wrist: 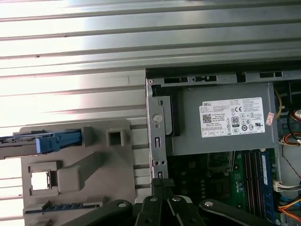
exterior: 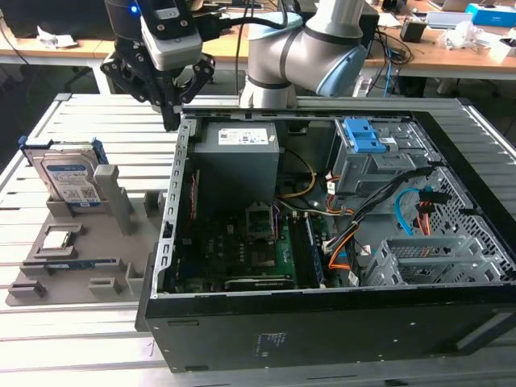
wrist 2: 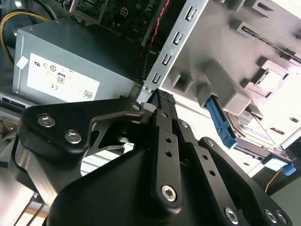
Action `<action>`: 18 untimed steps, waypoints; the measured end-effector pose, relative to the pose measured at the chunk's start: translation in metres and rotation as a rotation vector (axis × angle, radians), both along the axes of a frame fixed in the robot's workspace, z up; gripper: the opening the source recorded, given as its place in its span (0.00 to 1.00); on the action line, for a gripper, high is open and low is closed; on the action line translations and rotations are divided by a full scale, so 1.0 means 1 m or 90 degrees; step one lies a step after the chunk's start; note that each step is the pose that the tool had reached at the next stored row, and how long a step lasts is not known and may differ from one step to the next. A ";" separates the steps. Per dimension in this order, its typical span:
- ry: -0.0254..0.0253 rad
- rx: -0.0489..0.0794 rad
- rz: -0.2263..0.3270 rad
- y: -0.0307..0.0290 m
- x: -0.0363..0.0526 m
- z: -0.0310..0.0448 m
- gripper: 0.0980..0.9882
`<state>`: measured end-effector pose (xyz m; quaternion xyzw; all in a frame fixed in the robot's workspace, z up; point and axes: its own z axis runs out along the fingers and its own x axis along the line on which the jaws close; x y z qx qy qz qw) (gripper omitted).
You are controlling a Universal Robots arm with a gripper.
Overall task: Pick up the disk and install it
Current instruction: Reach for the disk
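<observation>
gripper (wrist: 162, 183) pinched empty beside case (wrist: 151, 122) wall | disk (exterior: 66, 172) upright in holder (exterior: 115, 197); label (exterior: 72, 185) seen in exterior view

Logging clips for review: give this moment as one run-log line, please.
gripper: shut, empty, over computer case corner | disk: upright in grey holder, untouched | installed: no

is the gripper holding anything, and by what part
Nothing is held. The gripper hangs shut and empty at the computer case corner; the disk stands apart in the grey holder.
</observation>
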<state>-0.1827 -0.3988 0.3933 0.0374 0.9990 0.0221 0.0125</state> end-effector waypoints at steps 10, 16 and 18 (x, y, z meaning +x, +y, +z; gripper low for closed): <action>0.0000 0.000 0.000 0.0000 -0.0296 0.0000 0.01; 0.0000 0.000 0.000 0.0000 -0.0418 0.0000 0.01; 0.0000 0.000 0.000 0.0000 -0.0447 0.0000 0.01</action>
